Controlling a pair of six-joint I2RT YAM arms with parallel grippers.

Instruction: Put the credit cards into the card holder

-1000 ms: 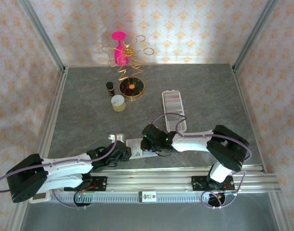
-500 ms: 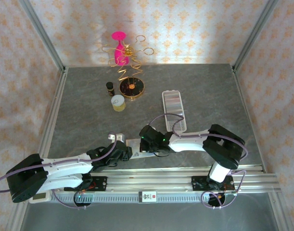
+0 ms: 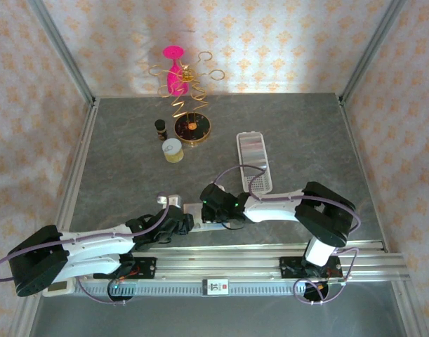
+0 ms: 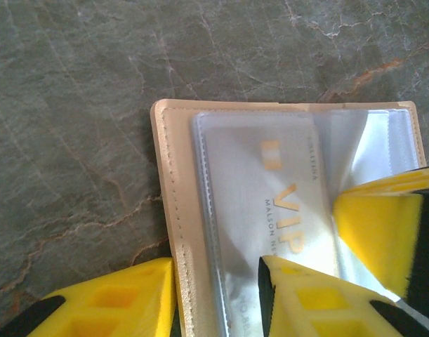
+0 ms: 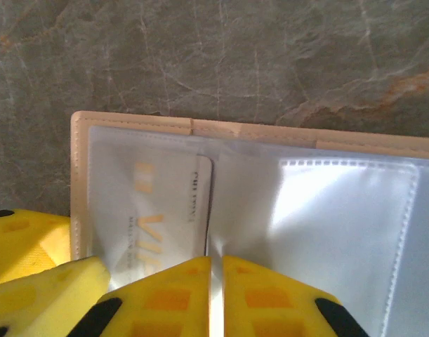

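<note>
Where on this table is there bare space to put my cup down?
Bare grey stone table lies left of the round yellowish jar and right of the long white perforated tray. Crowded: the near middle, where the left pincer and right pincer meet on the beige stitched wallet with clear sleeves.

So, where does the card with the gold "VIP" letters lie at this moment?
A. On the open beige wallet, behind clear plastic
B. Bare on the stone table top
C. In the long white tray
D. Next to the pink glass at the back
A: the card lies flat behind clear plastic on the open beige wallet, and the right hand is over a clear sleeve just beside it.
</note>
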